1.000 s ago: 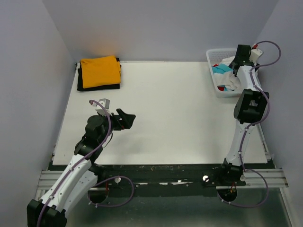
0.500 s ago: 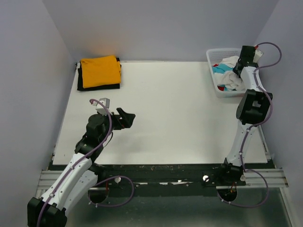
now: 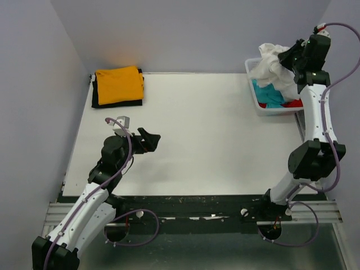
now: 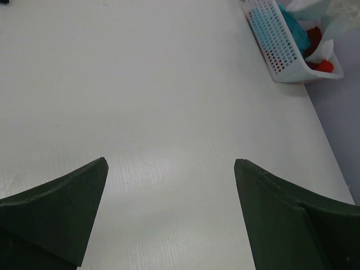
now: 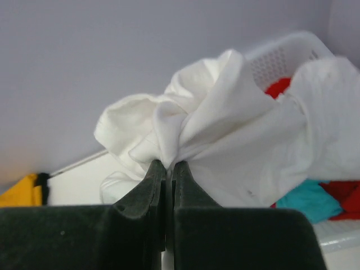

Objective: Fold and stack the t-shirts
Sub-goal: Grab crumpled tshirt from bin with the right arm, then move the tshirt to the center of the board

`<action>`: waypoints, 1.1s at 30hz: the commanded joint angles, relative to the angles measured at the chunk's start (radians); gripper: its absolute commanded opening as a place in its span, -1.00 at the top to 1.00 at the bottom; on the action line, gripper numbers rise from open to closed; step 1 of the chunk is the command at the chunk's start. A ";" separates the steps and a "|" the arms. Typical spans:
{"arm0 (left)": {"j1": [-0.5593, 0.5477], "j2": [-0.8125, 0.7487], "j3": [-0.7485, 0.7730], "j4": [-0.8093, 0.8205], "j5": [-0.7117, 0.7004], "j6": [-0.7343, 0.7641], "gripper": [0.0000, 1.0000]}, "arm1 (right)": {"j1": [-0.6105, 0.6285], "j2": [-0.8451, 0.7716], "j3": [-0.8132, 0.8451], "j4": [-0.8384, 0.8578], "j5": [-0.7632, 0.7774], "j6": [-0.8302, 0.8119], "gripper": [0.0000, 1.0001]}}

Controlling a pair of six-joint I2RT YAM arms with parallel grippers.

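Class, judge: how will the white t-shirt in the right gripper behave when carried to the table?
Probably floppy: the white t-shirt bunches and droops from the right gripper, shut on one fold. Likely light, as that small pinch bears it. Its hanging tail may drag the turquoise t-shirt in the basket.

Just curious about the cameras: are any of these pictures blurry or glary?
Right wrist view: the right fingers look soft-edged, the white shirt sharper. Left wrist view: a faint sheen on the table between the left fingers. Top view: even light, and the orange shirt casts a warm tint on the wall.
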 commanded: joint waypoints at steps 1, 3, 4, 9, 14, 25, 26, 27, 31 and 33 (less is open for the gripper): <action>-0.004 -0.038 0.010 0.003 0.009 -0.009 -0.97 | 0.008 -0.122 0.071 0.049 -0.316 0.007 0.99; -0.004 -0.051 0.007 0.003 0.009 -0.014 -0.97 | 0.047 -0.156 0.096 0.017 -0.428 -0.004 0.99; -0.004 -0.059 0.006 0.003 0.008 -0.017 -0.97 | 0.086 -0.171 0.107 0.001 -0.456 -0.027 0.99; -0.003 -0.093 -0.002 -0.035 -0.004 -0.030 -0.97 | 0.267 -0.228 0.149 -0.009 -0.585 -0.039 0.99; -0.004 -0.106 -0.006 -0.058 -0.032 -0.047 -0.97 | 0.344 -0.268 0.099 0.101 -0.734 0.087 0.99; -0.002 -0.109 0.014 -0.158 -0.158 -0.104 -0.97 | 0.350 -0.509 -0.667 0.150 -0.226 0.076 0.16; -0.002 -0.105 0.015 -0.164 -0.167 -0.108 -0.97 | 0.350 -0.523 -0.752 0.131 -0.100 0.090 -0.17; -0.002 -0.099 0.016 -0.166 -0.171 -0.110 -0.97 | 0.350 -0.527 -0.819 0.115 -0.003 0.101 -0.51; -0.002 -0.028 0.015 -0.122 -0.119 -0.118 -0.97 | 0.349 -0.510 -0.880 -0.016 0.307 0.123 -1.00; -0.002 0.047 0.034 -0.093 -0.053 -0.114 -0.97 | 0.350 -0.516 -0.869 -0.078 0.359 0.136 -1.00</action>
